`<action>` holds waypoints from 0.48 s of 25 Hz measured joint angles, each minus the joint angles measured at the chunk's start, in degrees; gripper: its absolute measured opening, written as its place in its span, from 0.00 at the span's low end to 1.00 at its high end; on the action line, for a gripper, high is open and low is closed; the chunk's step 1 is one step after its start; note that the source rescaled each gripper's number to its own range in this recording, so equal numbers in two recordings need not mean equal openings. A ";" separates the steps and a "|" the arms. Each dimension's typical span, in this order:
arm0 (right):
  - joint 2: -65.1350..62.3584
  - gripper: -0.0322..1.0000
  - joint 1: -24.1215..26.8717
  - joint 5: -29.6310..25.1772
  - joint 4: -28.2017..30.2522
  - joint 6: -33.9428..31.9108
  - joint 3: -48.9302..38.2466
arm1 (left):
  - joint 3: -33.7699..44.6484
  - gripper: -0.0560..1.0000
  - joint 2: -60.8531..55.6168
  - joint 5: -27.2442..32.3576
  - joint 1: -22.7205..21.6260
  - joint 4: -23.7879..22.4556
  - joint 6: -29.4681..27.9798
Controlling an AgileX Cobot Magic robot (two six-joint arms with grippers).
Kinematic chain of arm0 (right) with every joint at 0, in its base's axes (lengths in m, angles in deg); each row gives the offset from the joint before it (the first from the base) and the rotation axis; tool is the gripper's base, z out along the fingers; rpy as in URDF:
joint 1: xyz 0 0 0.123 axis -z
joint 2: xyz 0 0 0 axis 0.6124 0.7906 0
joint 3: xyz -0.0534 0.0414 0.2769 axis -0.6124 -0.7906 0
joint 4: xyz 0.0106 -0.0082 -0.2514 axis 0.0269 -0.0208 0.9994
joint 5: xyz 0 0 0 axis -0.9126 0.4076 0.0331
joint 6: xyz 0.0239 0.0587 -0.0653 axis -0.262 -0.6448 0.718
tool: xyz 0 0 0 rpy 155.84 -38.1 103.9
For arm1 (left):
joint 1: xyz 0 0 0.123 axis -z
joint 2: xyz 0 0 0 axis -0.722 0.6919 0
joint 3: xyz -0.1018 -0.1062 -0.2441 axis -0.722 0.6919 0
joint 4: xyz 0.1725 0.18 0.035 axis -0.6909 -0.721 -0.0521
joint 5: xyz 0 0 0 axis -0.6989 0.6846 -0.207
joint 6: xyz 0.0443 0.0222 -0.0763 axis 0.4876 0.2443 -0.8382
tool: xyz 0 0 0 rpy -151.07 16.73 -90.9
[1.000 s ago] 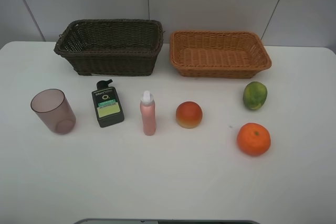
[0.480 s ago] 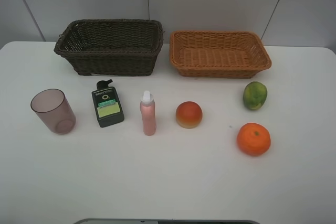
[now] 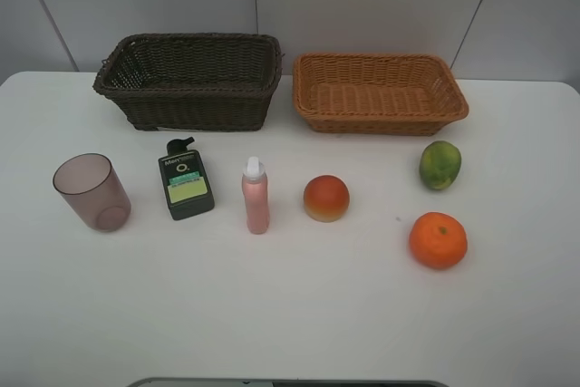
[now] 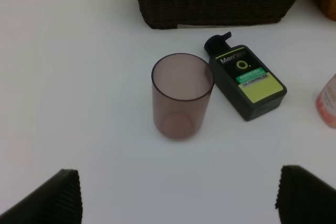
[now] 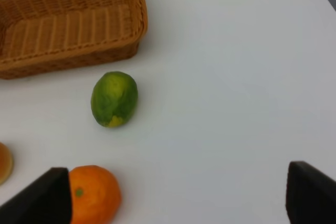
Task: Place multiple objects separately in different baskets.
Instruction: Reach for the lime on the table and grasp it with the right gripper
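In the high exterior view, the dark brown basket (image 3: 199,111) and the light tan basket (image 3: 381,123) are set side by side at the far side of the white table (image 3: 272,314), close together but not touching. The six objects are spread on the table nearer than the baskets: the mauve cup (image 3: 91,192) upright at the far left, then the dark-green bottle (image 3: 188,186) lying flat, the pink bottle (image 3: 256,198) standing upright, and the peach-like fruit (image 3: 326,198). The green fruit (image 3: 440,164) is placed just in front of the tan basket's right end, with the orange (image 3: 438,240) nearer than it. In the left wrist view, the left gripper (image 4: 178,203) is held above the table with its jaws spread wide and nothing between them; the cup (image 4: 182,97) is seen ahead of it, just beside the dark-green bottle (image 4: 247,82), with the dark brown basket (image 4: 220,3) beyond. In the right wrist view, the right gripper (image 5: 178,198) is likewise spread wide and holds nothing; the orange (image 5: 94,195) is seen beside one finger (image 5: 44,198), and the green fruit (image 5: 114,99) lies between it and the light tan basket (image 5: 68,30).
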 joint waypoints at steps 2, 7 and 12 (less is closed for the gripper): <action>6.32 0.85 0.00 0.00 0.00 0.00 2.35 | 0.00 0.96 0.00 0.00 0.00 0.00 0.00; 21.31 0.85 0.00 0.12 0.00 0.00 8.66 | 0.00 0.96 0.00 0.00 0.00 0.00 0.00; 33.94 0.85 0.00 8.70 0.00 0.00 12.40 | 0.00 0.96 0.00 -0.05 0.00 0.00 0.00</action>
